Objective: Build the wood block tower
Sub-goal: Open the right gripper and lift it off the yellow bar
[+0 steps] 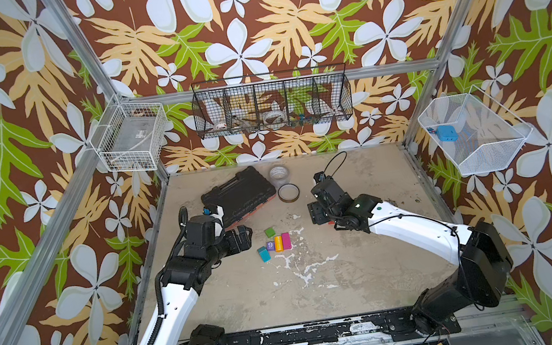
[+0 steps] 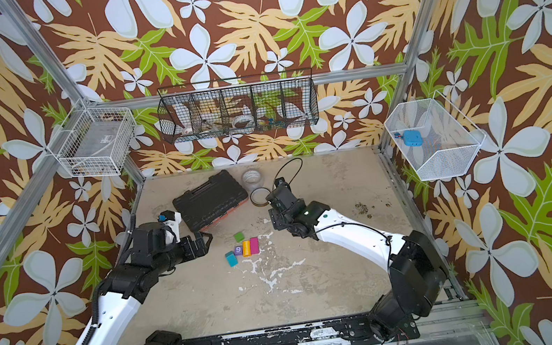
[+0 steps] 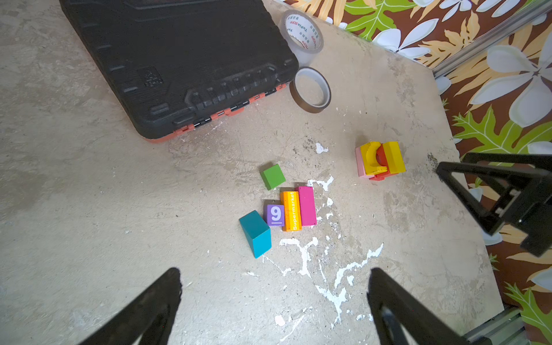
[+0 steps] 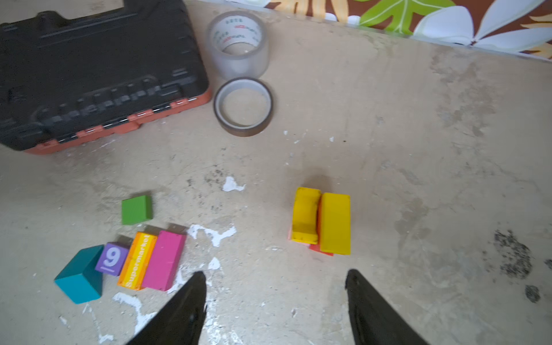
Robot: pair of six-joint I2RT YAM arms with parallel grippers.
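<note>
My left gripper (image 3: pixel 274 271) hovers over the table (image 3: pixel 119 209) with jaws wide apart and empty, just short of five loose blocks (image 1: pixel 278 242). A teal block (image 3: pixel 255 233), a purple "9" cube (image 3: pixel 275 214), an orange block (image 3: pixel 291 210) and a magenta brick (image 3: pixel 307 206) lie side by side, with a green cube (image 3: pixel 272 176) just beyond. To their right the tower (image 4: pixel 322 222) stands only two layers high: a yellow arch (image 4: pixel 306 215) and a yellow brick (image 4: pixel 334 224) on red and pink pieces. My right gripper (image 4: pixel 275 272) hangs close by it, jaws apart, gripping nothing. I judge the build under half done. Farther back lie two tape rolls (image 4: pixel 243 128) and the black tool case (image 4: pixel 89 74).
</note>
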